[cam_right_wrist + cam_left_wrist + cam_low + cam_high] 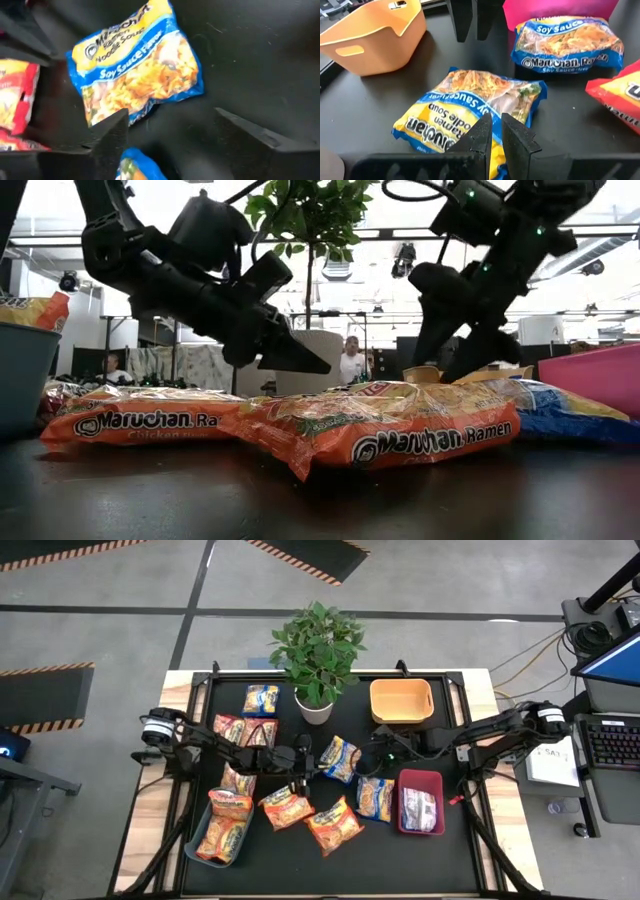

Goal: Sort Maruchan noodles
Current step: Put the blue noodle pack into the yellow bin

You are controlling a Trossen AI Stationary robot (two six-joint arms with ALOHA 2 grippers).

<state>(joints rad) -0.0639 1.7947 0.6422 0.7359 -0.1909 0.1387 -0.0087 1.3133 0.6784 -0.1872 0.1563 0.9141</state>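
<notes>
Right gripper: fingers spread wide, holding nothing, above the table centre over a blue-and-yellow soy-sauce noodle packet. Left gripper: fingers nearly together, empty, poised just above the same blue-and-yellow packet. Packets are flat, glossy rectangles printed "Maruchan Ramen". In the high view, about a dozen packets lie on the black table: most loose at left and centre, two in the grey bin, one in the red bin. The orange bin makes three bins.

The orange packets read "Maruchan Ramen"; a blue packet "Soy Sauce".
</notes>
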